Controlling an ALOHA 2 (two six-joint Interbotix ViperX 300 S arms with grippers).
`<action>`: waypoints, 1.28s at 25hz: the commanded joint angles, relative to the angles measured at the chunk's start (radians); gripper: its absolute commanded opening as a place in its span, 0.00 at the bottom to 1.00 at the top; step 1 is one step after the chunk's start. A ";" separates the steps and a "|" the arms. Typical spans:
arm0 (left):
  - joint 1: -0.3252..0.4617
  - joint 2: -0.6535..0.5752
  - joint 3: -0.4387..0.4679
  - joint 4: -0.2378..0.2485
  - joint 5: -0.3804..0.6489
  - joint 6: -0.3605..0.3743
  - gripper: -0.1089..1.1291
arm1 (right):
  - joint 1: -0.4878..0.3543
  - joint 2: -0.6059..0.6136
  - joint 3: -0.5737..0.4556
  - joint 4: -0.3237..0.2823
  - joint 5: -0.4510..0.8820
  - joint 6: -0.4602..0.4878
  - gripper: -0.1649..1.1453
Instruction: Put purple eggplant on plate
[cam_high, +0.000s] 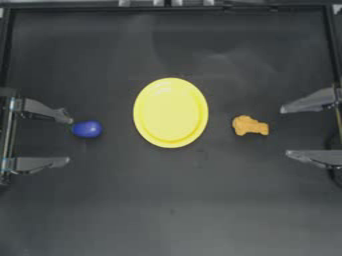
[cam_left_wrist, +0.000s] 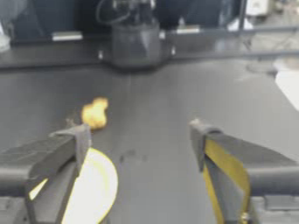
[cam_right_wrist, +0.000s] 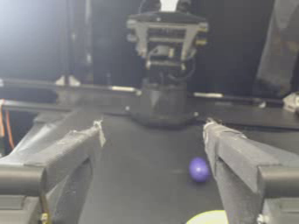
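On dark table (cam_high: 171, 210), plate (cam_high: 170, 112) bare, purple eggplant (cam_high: 87, 129) well left

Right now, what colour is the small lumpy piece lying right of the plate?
Orange. The lumpy piece shows best in the top view, beside the yellow plate.

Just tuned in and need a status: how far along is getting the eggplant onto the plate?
Nothing is done yet. The eggplant lies on the table left of the plate, which is bare. Neither arm holds anything: the right gripper is open at the left edge with one finger near the eggplant, and the left gripper is open at the right edge. Grasping, carrying and placing all remain.
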 joint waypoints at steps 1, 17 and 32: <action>0.067 0.020 -0.060 0.002 0.127 0.000 0.92 | -0.002 0.009 -0.020 0.000 -0.005 0.002 0.88; 0.281 0.262 -0.130 0.009 0.531 0.074 0.92 | -0.018 0.057 -0.035 0.008 -0.006 0.005 0.88; 0.319 0.531 -0.187 0.003 0.535 0.161 0.92 | -0.026 0.089 -0.049 0.008 -0.008 0.011 0.88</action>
